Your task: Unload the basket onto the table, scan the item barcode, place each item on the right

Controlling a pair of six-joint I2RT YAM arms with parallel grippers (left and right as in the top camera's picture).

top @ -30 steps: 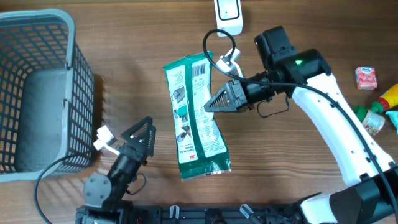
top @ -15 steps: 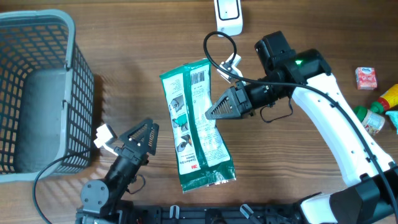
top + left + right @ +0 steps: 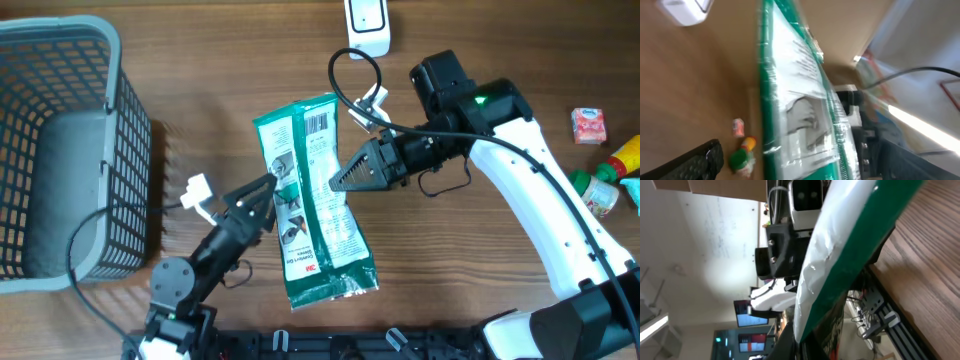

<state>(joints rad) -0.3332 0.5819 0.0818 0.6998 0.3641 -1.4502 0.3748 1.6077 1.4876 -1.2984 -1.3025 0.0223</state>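
Obstacles:
- basket (image 3: 60, 150), tall mesh walls, at the left edge of the table (image 3: 200, 90)
- scanner (image 3: 367, 25), middle of the far edge
- packet (image 3: 315, 200), mid-table, pinched by the right tool (image 3: 337, 181)
- bottles (image 3: 610, 175), right edge

Free room: bare wood between basket and packet.

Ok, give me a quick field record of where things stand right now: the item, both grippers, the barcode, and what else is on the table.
item: green-and-white packet, held by one arm
right gripper: shut on the packet's right edge
left gripper: open, at the packet's left edge; contact unclear
barcode: near the packet's far end, facing up
white device: at the far table edge, beyond the barcode end
basket: grey, on the left side
small groceries: at the right edge
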